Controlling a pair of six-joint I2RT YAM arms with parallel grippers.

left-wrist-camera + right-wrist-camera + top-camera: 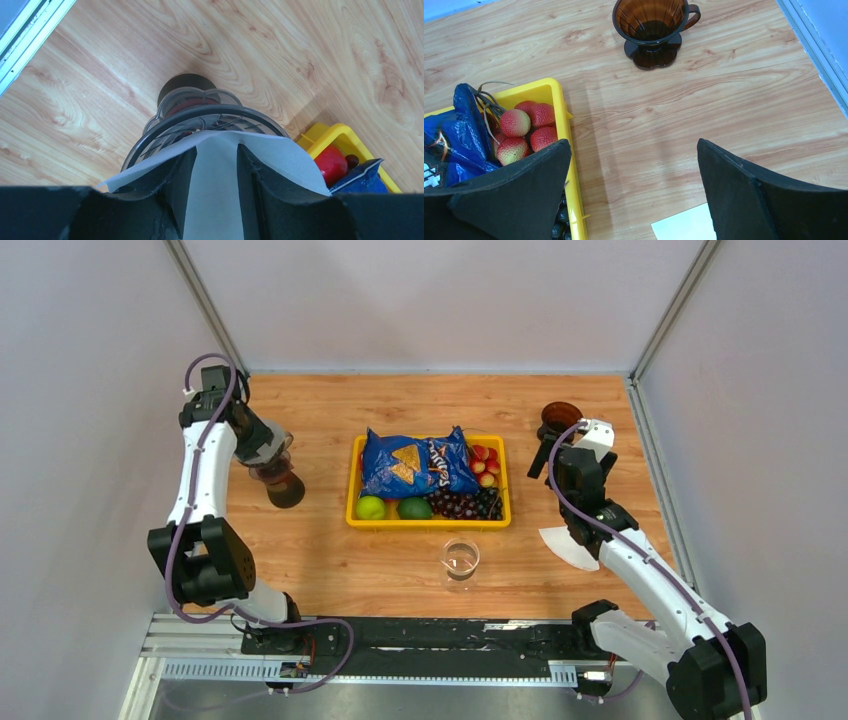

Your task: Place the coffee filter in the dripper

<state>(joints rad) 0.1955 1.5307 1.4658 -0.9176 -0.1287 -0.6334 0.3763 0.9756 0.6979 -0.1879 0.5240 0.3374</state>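
Note:
A white coffee filter point(215, 165) lies over the rim of a clear dripper point(200, 117) standing on a vessel at the left point(281, 486). My left gripper point(216, 149) hovers right over it, jaws parted, the paper showing through the gap and spreading behind both fingers point(175, 175). At the back right stands a second, brown dripper point(651, 22), which holds nothing. My right gripper point(633, 142) hangs wide open short of it, nothing between its fingers. Another white filter point(570, 545) lies flat on the table under the right arm; its corner point(684, 225) shows in the right wrist view.
A yellow basket point(352, 490) in the middle holds a blue chips bag point(415, 462), green fruit point(371, 507), red fruit point(526, 132) and dark grapes. A clear glass point(460, 560) stands in front of it. Grey walls close in three sides.

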